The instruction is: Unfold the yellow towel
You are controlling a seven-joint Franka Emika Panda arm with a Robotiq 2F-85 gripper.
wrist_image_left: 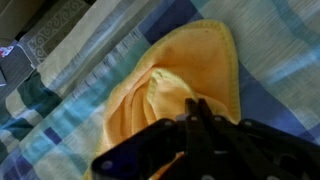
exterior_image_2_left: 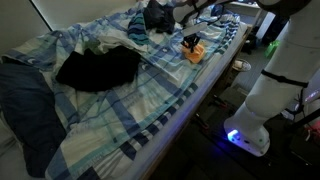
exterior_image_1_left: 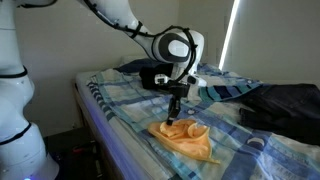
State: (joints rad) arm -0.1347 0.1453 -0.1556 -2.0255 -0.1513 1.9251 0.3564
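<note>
Glossy white arm (exterior_image_1_left: 118,18) of rounded segments; just above the black gripper (exterior_image_1_left: 173,117), 1 round white wrist joint (exterior_image_1_left: 178,46) ringed in black.

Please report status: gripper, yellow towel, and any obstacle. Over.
Gripper shut on the yellow towel. Towel partly folded, on the plaid bedsheet. Dark clothing lies apart, not in the way.

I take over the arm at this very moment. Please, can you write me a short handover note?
Gripper: shut, apparently pinching a fold of the small yellow-orange soft cloth towel.
Towel: bunched on the blue-white plaid bedsheet, near the bed's edge. The dark clothing lies apart from it.
Done: the grasp is made.
Left: lift and pull the fold, then spread the towel flat.
</note>
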